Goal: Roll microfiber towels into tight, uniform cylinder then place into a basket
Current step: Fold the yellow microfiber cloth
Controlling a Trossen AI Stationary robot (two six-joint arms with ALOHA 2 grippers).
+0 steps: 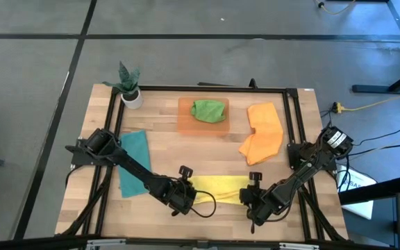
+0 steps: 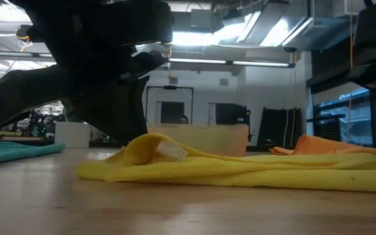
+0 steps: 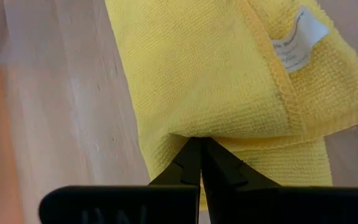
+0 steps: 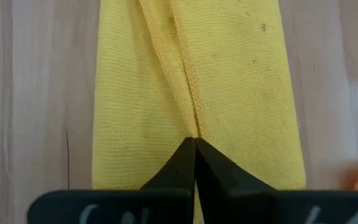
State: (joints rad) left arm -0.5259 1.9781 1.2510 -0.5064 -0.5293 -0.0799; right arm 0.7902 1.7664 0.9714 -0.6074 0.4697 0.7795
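At the near edge of the worktop (image 1: 162, 135) lies the yellow towel (image 1: 217, 189), folded into a long strip. The left end effector (image 1: 186, 201) is clenched on one end of it, where a white label (image 3: 300, 37) shows on the folded corner. The right end effector (image 1: 253, 203) is clenched on the other end, pinching the edge of the cloth. Farther back, the teal towel (image 1: 134, 163) lies flat on the left side and the orange towels (image 1: 262, 132) are piled on the right side. At the far side stands the basket (image 1: 185, 118) with the green towel (image 1: 209, 110) inside, and a small plant pot (image 1: 130, 94) is at the far left corner.
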